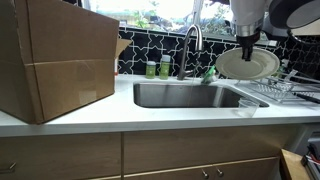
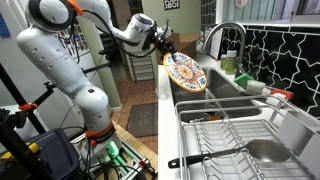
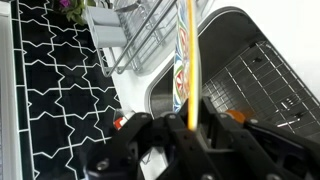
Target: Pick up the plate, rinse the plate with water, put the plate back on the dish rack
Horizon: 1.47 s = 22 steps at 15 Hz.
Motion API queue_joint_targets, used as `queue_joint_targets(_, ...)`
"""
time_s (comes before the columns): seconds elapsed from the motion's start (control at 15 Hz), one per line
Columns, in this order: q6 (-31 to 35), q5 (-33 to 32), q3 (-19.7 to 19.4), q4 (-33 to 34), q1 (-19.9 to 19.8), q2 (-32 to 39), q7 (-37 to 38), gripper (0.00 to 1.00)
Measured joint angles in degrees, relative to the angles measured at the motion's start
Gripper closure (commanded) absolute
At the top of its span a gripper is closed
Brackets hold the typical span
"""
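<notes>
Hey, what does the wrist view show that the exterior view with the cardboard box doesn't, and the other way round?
Only the wrist view shows the metal wire grid lying in the steel sink. Only the exterior view shows the big brown cardboard box, the curved steel faucet and green bottles. Both show the round glossy plate clamped in the fingers, the silvery wire dish rack and the black wall tiles with white lines.
</notes>
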Motion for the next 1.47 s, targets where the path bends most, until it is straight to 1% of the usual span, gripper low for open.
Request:
queue_joint_targets(0.33,-1.1,0.8,0.0,0.8,-0.4,-0.1,0.3,0.97)
queue_joint_targets(0.6,-7.5,4.3,-1.2,3.5,-2.3,-3.0,0.4,0.97)
queue_joint_targets(0.73,-9.8,5.7,-2.6,4.7,-3.9,-5.6,0.8,0.97)
queue_joint_targets(1.07,-9.5,8.5,-7.1,7.5,-7.8,-10.0,3.7,0.97)
queue_joint_targets(1.33,-6.1,11.7,-11.4,9.2,-11.3,-10.4,6.6,0.97)
queue_joint_targets(1.4,-5.1,12.6,-12.2,9.7,-12.1,-10.4,7.2,0.88)
queue_joint_targets(1.47,-4.8,12.7,-12.4,9.8,-12.7,-10.4,7.0,0.88)
